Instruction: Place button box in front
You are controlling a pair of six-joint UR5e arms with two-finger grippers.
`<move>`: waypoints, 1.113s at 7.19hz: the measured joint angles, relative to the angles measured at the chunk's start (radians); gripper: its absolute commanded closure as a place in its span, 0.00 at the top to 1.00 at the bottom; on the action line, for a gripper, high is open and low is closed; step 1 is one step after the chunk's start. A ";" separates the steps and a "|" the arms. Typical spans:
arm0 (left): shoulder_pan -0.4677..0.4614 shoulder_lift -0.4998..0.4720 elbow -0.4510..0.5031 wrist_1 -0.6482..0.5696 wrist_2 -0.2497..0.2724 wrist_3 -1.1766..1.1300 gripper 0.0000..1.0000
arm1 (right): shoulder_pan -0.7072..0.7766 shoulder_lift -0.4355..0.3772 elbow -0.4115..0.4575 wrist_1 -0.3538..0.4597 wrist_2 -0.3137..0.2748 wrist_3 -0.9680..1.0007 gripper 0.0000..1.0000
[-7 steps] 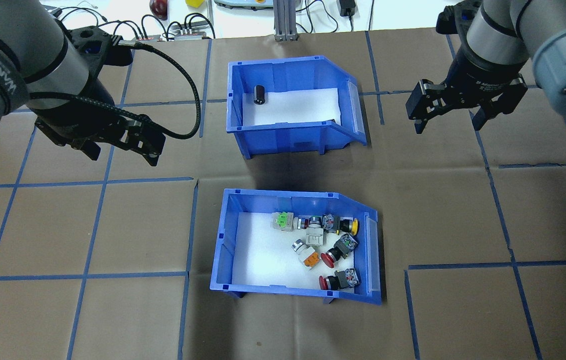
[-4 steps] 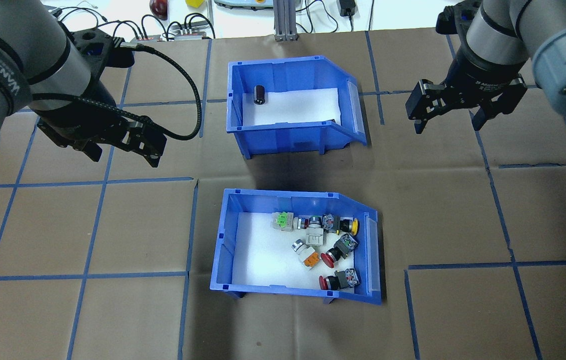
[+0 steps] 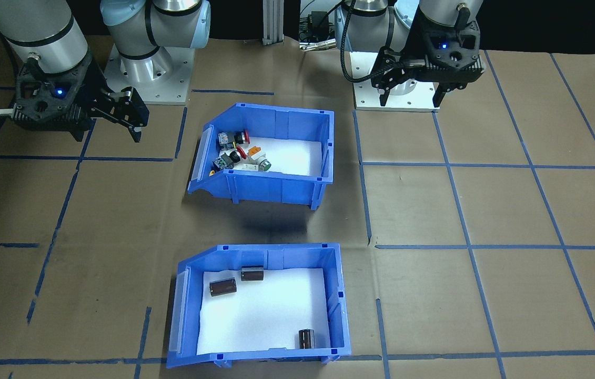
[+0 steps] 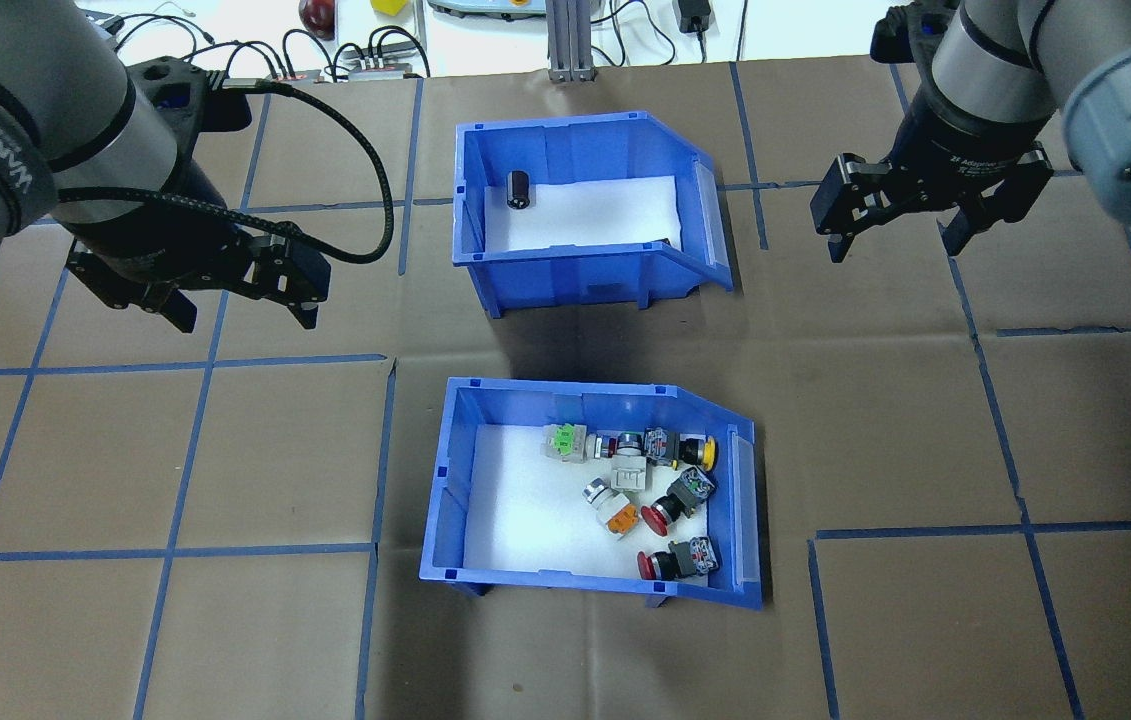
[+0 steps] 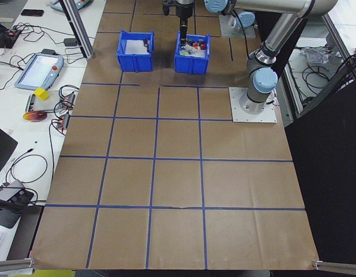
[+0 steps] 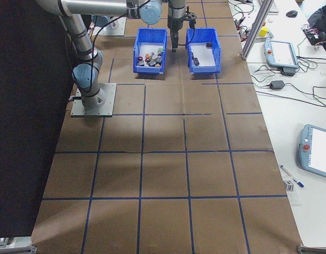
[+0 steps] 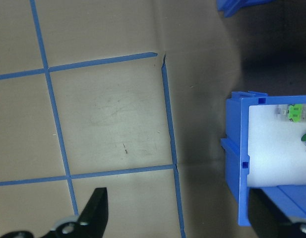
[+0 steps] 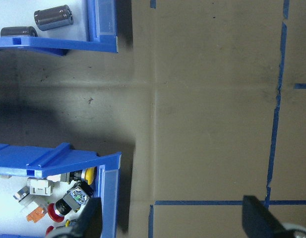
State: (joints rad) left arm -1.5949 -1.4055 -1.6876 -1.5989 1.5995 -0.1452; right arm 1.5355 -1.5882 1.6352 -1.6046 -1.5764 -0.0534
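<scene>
Blue bins, front camera: button box (image 3: 276,179) sits on the robot's side of the table; the capacitor bin (image 3: 260,310) lies across a bare strip of paper from it, the two apart.
Grippers, front camera: left gripper (image 3: 409,96) and right gripper (image 3: 135,126) both hang with fingers spread, holding nothing, each well out to its own side of the button box.
Overhead: button box (image 4: 590,490) nearest the robot, switches heaped toward its sloped lip on the robot's right; capacitor bin (image 4: 585,210) beyond it. Left gripper (image 4: 235,315) and right gripper (image 4: 890,240) empty, fingers apart, level with the far bin.
Step in hand (judgement): approach — no grasp made yet. Take the box by a straight side wall, not the sloped lip, and keep it level so the loose switches do not slide.
Left wrist camera: one dark fingertip (image 7: 95,215) over paper; corner of the button box (image 7: 242,163) at the right edge.
Right wrist camera: spread fingertips (image 8: 88,223) just beside the lip of the button box (image 8: 108,193).
Side cameras: brown paper (image 5: 178,173) with a blue tape grid covers the table; a bench beside it carries a teach pendant (image 5: 38,70) and cables — another pendant (image 6: 281,53) shows from the right.
</scene>
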 measured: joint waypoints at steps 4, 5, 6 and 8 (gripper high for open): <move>-0.003 0.027 -0.119 0.069 -0.002 -0.449 0.99 | 0.015 0.116 -0.121 0.005 0.013 -0.073 1.00; -0.009 0.055 -0.173 0.096 -0.004 -0.620 0.99 | 0.036 0.163 -0.179 0.006 0.010 -0.162 1.00; -0.019 0.090 -0.235 0.112 -0.008 -0.790 0.99 | 0.060 0.204 -0.225 0.006 0.003 -0.252 1.00; -0.064 0.180 -0.376 0.124 -0.023 -1.080 0.99 | 0.132 0.285 -0.304 -0.001 -0.003 -0.459 1.00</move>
State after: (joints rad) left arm -1.6586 -1.2258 -2.0636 -1.4747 1.5763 -1.2256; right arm 1.6676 -1.3028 1.3310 -1.6053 -1.5789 -0.5123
